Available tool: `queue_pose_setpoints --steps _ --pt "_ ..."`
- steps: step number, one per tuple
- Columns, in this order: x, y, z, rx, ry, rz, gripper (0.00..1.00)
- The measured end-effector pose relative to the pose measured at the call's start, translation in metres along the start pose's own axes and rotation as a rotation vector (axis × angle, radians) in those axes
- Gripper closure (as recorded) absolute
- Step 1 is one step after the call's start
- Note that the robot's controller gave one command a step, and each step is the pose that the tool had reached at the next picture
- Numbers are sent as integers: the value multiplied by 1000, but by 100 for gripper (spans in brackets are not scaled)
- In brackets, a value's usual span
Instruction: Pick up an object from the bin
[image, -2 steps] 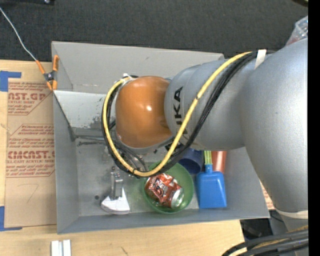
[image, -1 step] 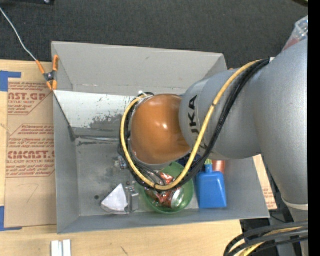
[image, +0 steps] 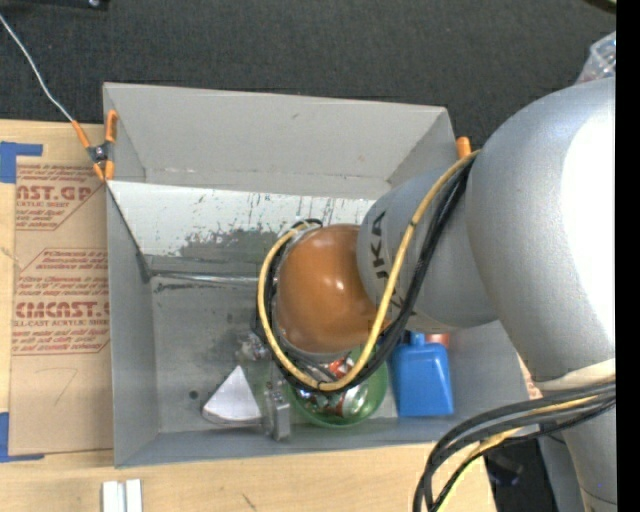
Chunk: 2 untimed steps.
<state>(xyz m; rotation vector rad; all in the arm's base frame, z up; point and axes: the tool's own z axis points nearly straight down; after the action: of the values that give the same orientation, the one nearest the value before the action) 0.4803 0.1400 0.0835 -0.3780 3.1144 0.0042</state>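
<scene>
Claw low in bin, lower centre of frame; open or closed, cannot tell. White triangular scrap just left, green round thing just right. Best centre over one before closing, clear of blue jug.

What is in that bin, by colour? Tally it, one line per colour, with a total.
Blue: 1, a jug-shaped container
Green: 1, a round thing, partly under the arm
White: 1, a triangular piece
Total: 3 in sight; the arm may hide more.
</scene>
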Motion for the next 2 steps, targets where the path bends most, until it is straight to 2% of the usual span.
queue_pose_setpoints --steps 1,2 --pt "-8 5 10 1 -8 -209 0" --pt "1 0 14 -2 -2 -298 100"
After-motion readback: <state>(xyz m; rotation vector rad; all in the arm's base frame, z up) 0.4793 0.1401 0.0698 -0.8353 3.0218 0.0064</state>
